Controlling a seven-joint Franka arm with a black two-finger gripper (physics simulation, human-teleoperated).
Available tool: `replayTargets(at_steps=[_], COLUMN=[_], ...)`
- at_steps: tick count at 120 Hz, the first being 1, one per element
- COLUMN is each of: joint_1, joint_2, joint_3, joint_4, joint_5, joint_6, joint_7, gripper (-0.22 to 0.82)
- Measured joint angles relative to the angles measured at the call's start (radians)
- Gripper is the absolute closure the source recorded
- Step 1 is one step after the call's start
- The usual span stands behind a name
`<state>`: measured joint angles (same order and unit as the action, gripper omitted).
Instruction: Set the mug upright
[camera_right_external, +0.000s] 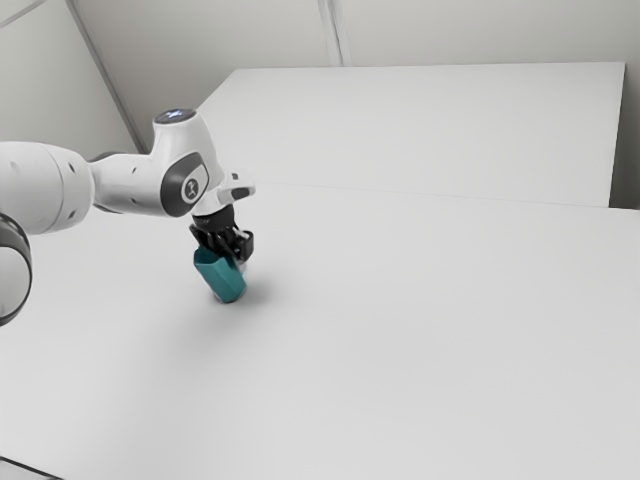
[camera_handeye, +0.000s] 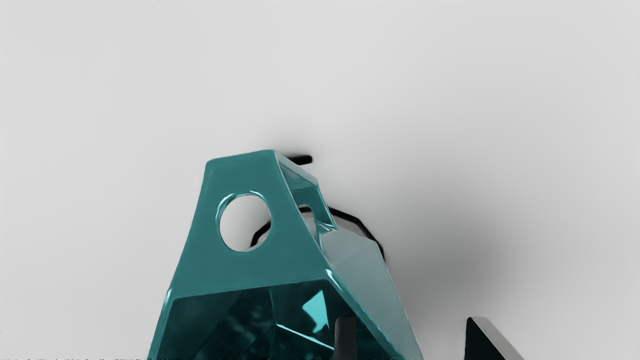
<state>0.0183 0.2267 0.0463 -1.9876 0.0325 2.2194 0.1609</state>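
The teal mug (camera_right_external: 224, 278) is tipped over the white table (camera_right_external: 430, 330), its lower end near the tabletop; whether it touches there I cannot tell. The exterior view gives its lean: the long axis slants, mouth end up toward the exterior view's left, closed end down toward the exterior view's right. The wrist view looks into the dark hollow of the mug, its mouth turned toward the hand, and picks out a flat teal panel (camera_handeye: 295, 262) pierced by a round hole, with white tabletop seen through it.

The black gripper (camera_right_external: 236, 256) is at the mug's upper part, fingers partly apart — one finger (camera_handeye: 345, 337) reaches over the mouth, the other (camera_handeye: 492, 345) stands outside the mug, a gap between it and the wall. So they straddle the wall without pinching it. From above the mug the white arm (camera_right_external: 130, 182) runs off to the exterior view's left, and a soft shadow lies beside the mug.
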Motion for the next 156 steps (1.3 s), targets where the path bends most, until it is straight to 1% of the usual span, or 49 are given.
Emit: replayTargets(at_steps=[9,20,35,46,69,89,101,115,156], joint_1=[0.000,-0.001,-0.005,-0.004,0.001,0.003,0.000,-0.001,0.001], joint_2=[-0.008,-0.031,-0.060,-0.064,-0.050,-0.045,-0.048,-0.048,-0.048], joint_3=[0.000,-0.002,-0.019,-0.023,-0.025,-0.029,-0.029,-0.028,-0.028], joint_4=[0.002,0.005,0.052,0.136,0.358,0.478,0.501,0.505,0.505], joint_5=[-0.002,-0.005,-0.017,-0.029,-0.039,-0.051,-0.053,-0.054,-0.062], joint_6=[-0.003,-0.010,-0.059,-0.131,-0.302,-0.430,-0.491,-0.532,-0.575], joint_7=[-0.011,-0.022,-0.034,-0.040,-0.037,-0.027,-0.022,-0.017,-0.007], gripper=[0.31,0.20,0.11,0.07,0.03,0.01,0.01,0.00,0.00])
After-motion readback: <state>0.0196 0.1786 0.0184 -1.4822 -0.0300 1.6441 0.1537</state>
